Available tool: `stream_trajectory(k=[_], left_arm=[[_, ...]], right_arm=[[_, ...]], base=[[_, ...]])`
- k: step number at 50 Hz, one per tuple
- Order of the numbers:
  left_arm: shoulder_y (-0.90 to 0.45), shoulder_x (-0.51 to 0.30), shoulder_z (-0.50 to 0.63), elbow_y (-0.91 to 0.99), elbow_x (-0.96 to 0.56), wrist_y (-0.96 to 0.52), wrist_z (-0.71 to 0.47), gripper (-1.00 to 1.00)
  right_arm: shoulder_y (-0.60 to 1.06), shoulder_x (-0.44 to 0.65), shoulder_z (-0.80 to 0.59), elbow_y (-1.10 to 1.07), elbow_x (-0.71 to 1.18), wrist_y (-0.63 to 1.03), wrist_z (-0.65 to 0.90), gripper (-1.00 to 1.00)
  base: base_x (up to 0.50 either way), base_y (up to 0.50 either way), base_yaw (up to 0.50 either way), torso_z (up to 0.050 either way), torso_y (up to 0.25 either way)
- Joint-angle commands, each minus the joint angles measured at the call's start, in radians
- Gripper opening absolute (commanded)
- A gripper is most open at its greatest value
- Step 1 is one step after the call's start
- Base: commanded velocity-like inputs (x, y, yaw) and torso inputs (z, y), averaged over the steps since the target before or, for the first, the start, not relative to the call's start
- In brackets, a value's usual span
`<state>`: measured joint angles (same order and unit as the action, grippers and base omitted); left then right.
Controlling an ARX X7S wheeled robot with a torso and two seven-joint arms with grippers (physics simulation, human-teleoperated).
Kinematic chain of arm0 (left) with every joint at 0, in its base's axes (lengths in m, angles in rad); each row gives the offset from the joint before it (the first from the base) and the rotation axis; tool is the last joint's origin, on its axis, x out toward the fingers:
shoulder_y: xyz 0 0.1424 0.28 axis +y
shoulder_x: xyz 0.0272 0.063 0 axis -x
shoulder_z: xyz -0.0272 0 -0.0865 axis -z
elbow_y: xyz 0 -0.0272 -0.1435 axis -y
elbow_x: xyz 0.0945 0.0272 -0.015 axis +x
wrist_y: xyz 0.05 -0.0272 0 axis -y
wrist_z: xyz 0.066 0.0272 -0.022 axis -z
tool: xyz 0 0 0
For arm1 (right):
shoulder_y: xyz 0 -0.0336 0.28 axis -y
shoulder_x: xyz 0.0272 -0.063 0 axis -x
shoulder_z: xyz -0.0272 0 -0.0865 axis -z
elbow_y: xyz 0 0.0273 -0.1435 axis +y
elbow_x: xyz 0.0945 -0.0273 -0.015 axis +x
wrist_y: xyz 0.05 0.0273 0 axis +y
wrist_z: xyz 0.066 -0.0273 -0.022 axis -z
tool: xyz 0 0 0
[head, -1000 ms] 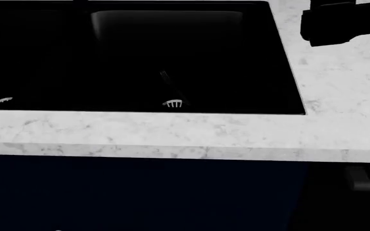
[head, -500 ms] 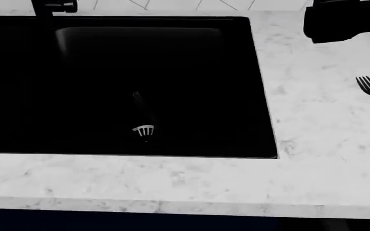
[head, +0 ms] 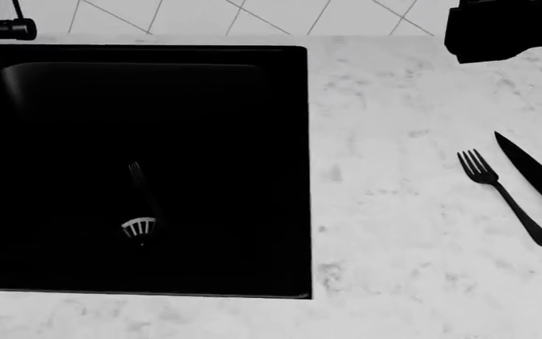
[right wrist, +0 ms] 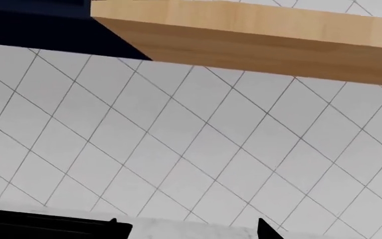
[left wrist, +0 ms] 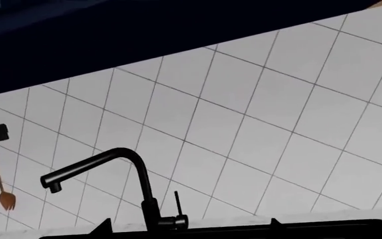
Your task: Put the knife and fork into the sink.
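The fork [head: 502, 196] lies on the white marble counter at the right of the head view, tines pointing away from me. Just right of it lies the knife [head: 533, 171], its point away from me and its handle cut off by the frame edge. The sink [head: 224, 106] fills the left side, a deep black basin with a silver drain strainer [head: 139, 227]. A second, faint fork [head: 138, 178] rests on the basin floor by the strainer. My left gripper [left wrist: 189, 225] and right gripper [right wrist: 187, 226] are both open and empty, raised and facing the tiled wall.
A black faucet [left wrist: 135, 184] stands behind the sink and shows at the head view's top left [head: 8, 28]. A black block of my right arm [head: 507, 28] hangs over the counter's far right. A wooden shelf [right wrist: 257, 40] is mounted above.
The head view has swung right: the sink slid left and lower in frame, and the counter fork and the knife have come almost fully into view. Nothing on the counter has moved.
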<state>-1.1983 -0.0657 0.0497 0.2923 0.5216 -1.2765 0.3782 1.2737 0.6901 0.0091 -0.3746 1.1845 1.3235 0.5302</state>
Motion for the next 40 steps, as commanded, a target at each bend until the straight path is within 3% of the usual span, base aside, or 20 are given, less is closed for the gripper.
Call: stream_trajectory(k=[1,11,40], left_arm=[[-0.002,-0.009,0.011,0.026,-0.005,-0.027,-0.001,1.00],[-0.001,-0.013,0.012,0.025,-0.015,-0.029,-0.009,1.00],[0.000,-0.024,0.012,0.034,-0.038,-0.044,-0.026,1.00]], right_arm=[[-0.016,0.008,0.020,-0.026,0.029,-0.008,0.009,1.00],[-0.019,0.010,0.011,-0.019,0.026,-0.019,0.004,1.00],[-0.039,0.027,0.025,-0.030,0.080,-0.014,0.027,1.00]], base=[[0.50,0.00,0.00,0.000,0.015],[0.50,0.00,0.00,0.000,0.000],[0.07,-0.09,0.00,0.000,0.000]])
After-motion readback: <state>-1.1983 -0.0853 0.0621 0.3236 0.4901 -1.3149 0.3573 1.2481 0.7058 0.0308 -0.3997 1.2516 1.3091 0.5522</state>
